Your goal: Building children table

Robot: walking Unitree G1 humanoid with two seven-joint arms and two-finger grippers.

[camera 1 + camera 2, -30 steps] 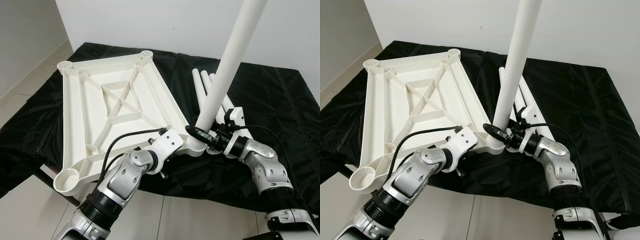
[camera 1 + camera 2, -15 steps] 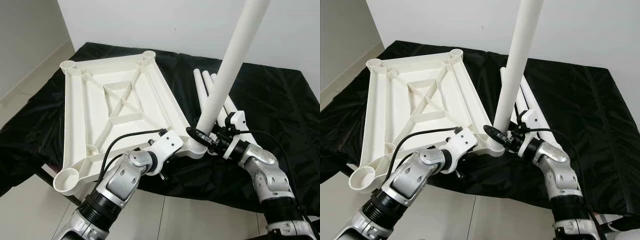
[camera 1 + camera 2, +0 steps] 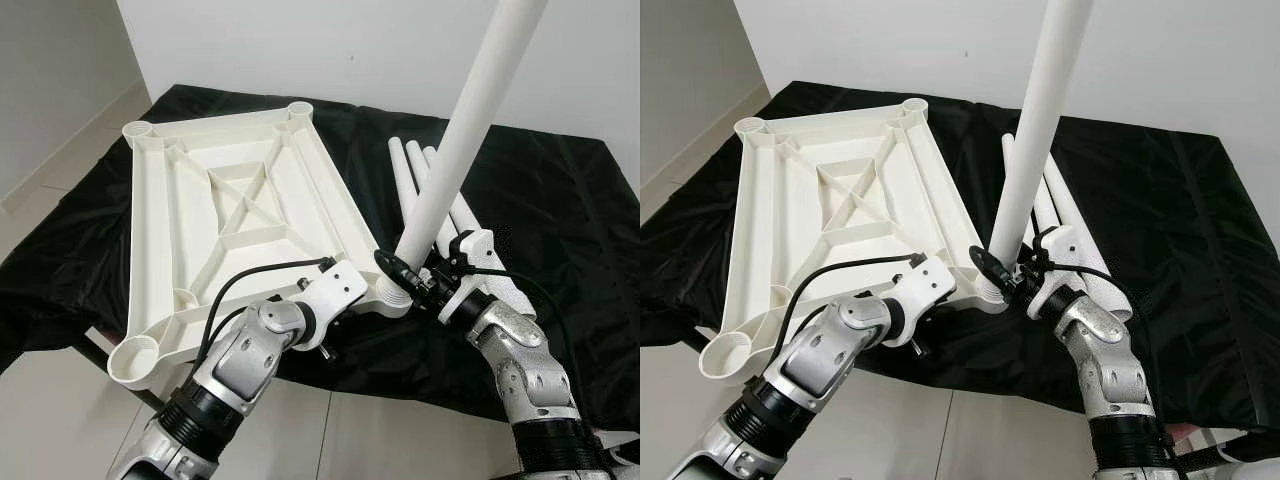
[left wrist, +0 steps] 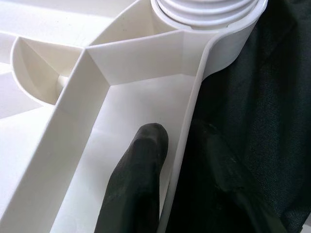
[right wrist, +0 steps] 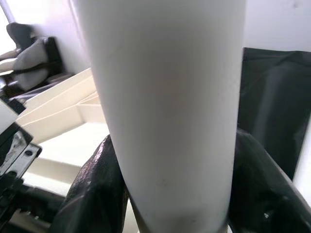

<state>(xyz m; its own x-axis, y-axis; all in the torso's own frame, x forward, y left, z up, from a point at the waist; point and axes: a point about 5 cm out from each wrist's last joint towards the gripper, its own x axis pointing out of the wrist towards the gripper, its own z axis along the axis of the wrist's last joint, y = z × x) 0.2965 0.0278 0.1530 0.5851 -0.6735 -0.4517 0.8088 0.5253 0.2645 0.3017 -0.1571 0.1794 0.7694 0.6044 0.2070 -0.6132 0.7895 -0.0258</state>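
Right wrist view: the table leg (image 5: 165,111) fills the space between the two black fingers (image 5: 92,194), which close on it from either side near its lower end. In the head views the leg stands nearly upright, leaning slightly away from the robot, its foot seated in the threaded corner socket (image 3: 392,292) of the upturned tabletop (image 3: 240,215).

Change over the last second: the right gripper (image 3: 425,283) has rolled about the leg. Its wrist and forearm have swung in below the socket, and the white wrist housing has moved from beside the leg to nearer the robot. The leg's lean has hardly changed and its foot has stayed in the socket. Judgement: a screwing turn is under way, so the leg is being threaded in, not yet tight. Thread ridges remain visible at the socket in the left wrist view.

Left gripper (image 4: 170,160): fingers pinch the thin rim of the tabletop just short of that socket, one finger (image 4: 138,179) inside the tray wall, the other outside against the black cloth (image 4: 262,121). It holds the tabletop steady against the turning.

Beyond the right fingers, three spare legs (image 3: 415,175) lie side by side on the cloth-covered worktop (image 3: 560,200). Three other sockets are empty, so the build is at an early stage.
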